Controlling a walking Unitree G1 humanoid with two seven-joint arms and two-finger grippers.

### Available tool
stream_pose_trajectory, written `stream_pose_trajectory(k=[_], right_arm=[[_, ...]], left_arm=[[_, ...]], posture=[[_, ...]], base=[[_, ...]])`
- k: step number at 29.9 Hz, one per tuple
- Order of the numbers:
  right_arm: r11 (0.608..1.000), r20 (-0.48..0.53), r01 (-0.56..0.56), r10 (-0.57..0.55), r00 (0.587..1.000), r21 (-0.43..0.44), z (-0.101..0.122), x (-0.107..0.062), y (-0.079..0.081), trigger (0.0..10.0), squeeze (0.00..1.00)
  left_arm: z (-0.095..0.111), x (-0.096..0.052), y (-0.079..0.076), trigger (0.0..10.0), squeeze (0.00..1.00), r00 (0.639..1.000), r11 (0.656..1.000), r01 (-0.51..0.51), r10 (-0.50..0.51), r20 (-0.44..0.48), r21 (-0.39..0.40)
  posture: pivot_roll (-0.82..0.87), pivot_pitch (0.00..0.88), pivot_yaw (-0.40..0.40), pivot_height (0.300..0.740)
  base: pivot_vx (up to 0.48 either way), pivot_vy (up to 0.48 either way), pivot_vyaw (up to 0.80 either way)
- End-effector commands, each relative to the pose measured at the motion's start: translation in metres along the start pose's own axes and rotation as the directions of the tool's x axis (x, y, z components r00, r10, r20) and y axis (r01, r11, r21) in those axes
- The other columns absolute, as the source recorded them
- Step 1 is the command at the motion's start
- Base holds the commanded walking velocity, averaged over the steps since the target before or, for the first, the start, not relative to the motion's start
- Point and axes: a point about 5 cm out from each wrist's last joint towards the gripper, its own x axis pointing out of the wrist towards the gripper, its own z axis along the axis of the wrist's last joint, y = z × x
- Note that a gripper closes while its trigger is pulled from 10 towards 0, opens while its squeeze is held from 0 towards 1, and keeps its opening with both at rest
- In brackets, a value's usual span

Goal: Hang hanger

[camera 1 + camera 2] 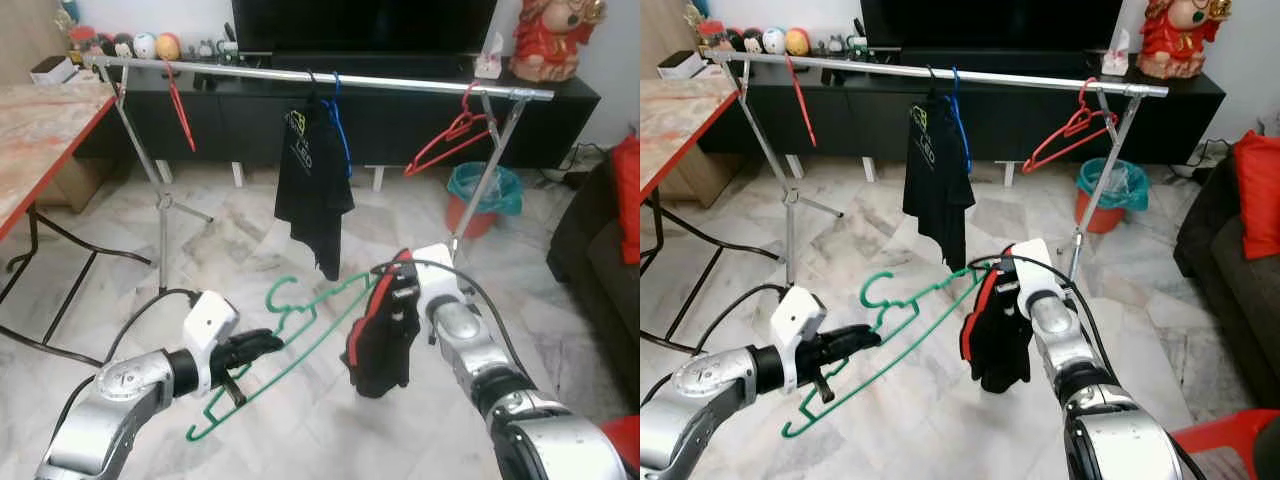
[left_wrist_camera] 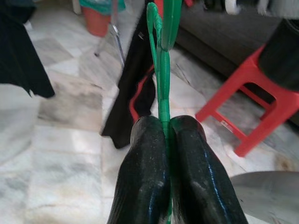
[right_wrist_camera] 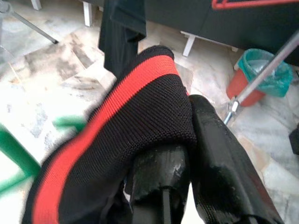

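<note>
A green plastic hanger (image 1: 300, 340) is held tilted above the floor, its hook pointing toward the rack. My left gripper (image 1: 262, 345) is shut on the hanger's shoulder near the hook; in the left wrist view the two black fingers (image 2: 149, 172) pinch the green bar (image 2: 163, 107). My right gripper (image 1: 392, 315) is shut on a black garment with red trim (image 1: 378, 345), which hangs bunched from it at the hanger's far end; the knit fabric (image 3: 135, 112) drapes over its fingers. The silver clothes rail (image 1: 330, 78) stands ahead.
On the rail hang a red hanger (image 1: 180, 105) at left, a black shirt (image 1: 312, 185) on a dark hanger and an empty blue hanger in the middle and a red hanger (image 1: 450, 140) at right. A teal-lined bin (image 1: 482, 195) stands behind the rack's leg. A table (image 1: 40, 140) is at left, a dark sofa (image 1: 600, 250) at right.
</note>
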Motion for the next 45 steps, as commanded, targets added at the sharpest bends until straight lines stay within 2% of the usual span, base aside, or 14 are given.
stream_pose_trajectory(k=[1,6,8,9,10,11,14,17,20,26,30,35,37,45], right_arm=[[1.000,0.065,-0.007,0.008,0.998,-0.022,0.023,0.004,0.001,10.0,0.00],[0.998,0.032,0.009,-0.007,0.999,-0.064,0.021,0.005,-0.002,10.0,0.00],[0.996,0.008,0.011,-0.010,1.000,-0.087,0.016,0.004,-0.004,10.0,0.00],[0.996,0.008,0.011,-0.010,1.000,-0.087,0.016,0.004,-0.004,10.0,0.00],[0.995,-0.020,0.013,-0.015,1.000,-0.095,0.011,0.003,-0.006,10.0,0.00],[0.995,-0.026,0.013,-0.015,1.000,-0.095,0.009,0.003,-0.006,10.0,0.00],[0.987,-0.058,0.032,-0.042,0.997,-0.158,0.002,0.002,-0.010,10.0,0.00],[0.988,-0.073,0.039,-0.050,0.996,-0.149,0.000,0.001,-0.010,10.0,0.00],[0.989,-0.062,0.027,-0.037,0.997,-0.143,0.004,0.003,-0.005,10.0,0.00],[0.993,-0.021,0.004,-0.007,1.000,-0.116,0.020,0.006,0.005,10.0,0.00],[0.994,-0.006,-0.007,0.007,1.000,-0.109,0.025,0.006,0.008,10.0,0.00],[0.995,0.022,-0.013,0.015,1.000,-0.094,0.033,0.007,0.006,10.0,0.00],[0.995,0.026,-0.013,0.016,1.000,-0.096,0.035,0.007,0.006,10.0,0.00],[0.995,0.032,-0.031,0.034,0.999,-0.097,0.035,0.006,0.007,10.0,0.00]], left_arm=[[0.007,0.000,-0.006,10.0,0.00,0.998,0.998,0.060,-0.060,-0.021,0.017],[0.004,-0.007,-0.013,10.0,0.00,0.990,0.993,0.115,-0.112,-0.091,0.025],[-0.001,-0.011,-0.008,10.0,0.00,0.989,0.995,0.062,-0.051,-0.140,0.075],[-0.001,-0.011,-0.008,10.0,0.00,0.989,0.995,0.062,-0.051,-0.140,0.075],[-0.002,-0.014,-0.002,10.0,0.00,0.990,0.997,0.007,0.005,-0.143,0.077],[-0.002,-0.015,-0.001,10.0,0.00,0.990,0.997,-0.005,0.016,-0.143,0.075],[-0.003,-0.024,-0.005,10.0,0.00,0.984,0.996,0.041,-0.027,-0.177,0.079],[0.002,-0.027,-0.011,10.0,0.00,0.985,0.994,0.095,-0.087,-0.148,0.054],[0.002,-0.027,-0.019,10.0,0.00,0.974,0.985,0.164,-0.156,-0.163,0.042],[-0.002,-0.017,-0.021,10.0,0.00,0.971,0.985,0.167,-0.155,-0.184,0.053],[0.000,-0.010,-0.022,10.0,0.00,0.979,0.988,0.143,-0.132,-0.157,0.061],[0.004,0.004,-0.006,10.0,0.00,0.993,0.990,-0.024,0.039,-0.109,0.139],[0.003,0.008,-0.002,10.0,0.00,0.992,0.989,-0.068,0.081,-0.098,0.133],[0.001,0.011,-0.006,10.0,0.00,0.995,0.994,-0.044,0.052,-0.080,0.095]], posture=[[0.01,0.000,-0.014,0.740],[0.01,0.000,-0.018,0.740],[0.02,0.000,-0.020,0.740],[0.02,0.000,-0.020,0.740],[0.02,0.000,-0.022,0.740],[0.02,0.000,-0.022,0.740],[0.02,0.000,-0.024,0.740],[0.03,0.000,-0.025,0.740],[0.03,0.000,-0.024,0.740],[0.02,0.000,-0.020,0.740],[0.01,0.000,-0.019,0.740],[0.00,0.000,-0.018,0.740],[0.00,0.000,-0.017,0.740],[0.00,0.000,-0.018,0.740]], base=[[0.000,0.000,0.00],[0.000,0.000,0.00],[0.000,0.000,0.00],[0.000,0.000,0.00],[0.000,0.000,0.00],[0.000,0.000,0.00],[0.000,0.000,0.00],[0.000,0.000,0.00],[0.000,0.000,0.00],[0.000,0.000,0.00],[0.000,0.000,0.00],[0.000,0.000,0.00],[0.000,0.000,0.00],[0.000,0.000,0.00]])
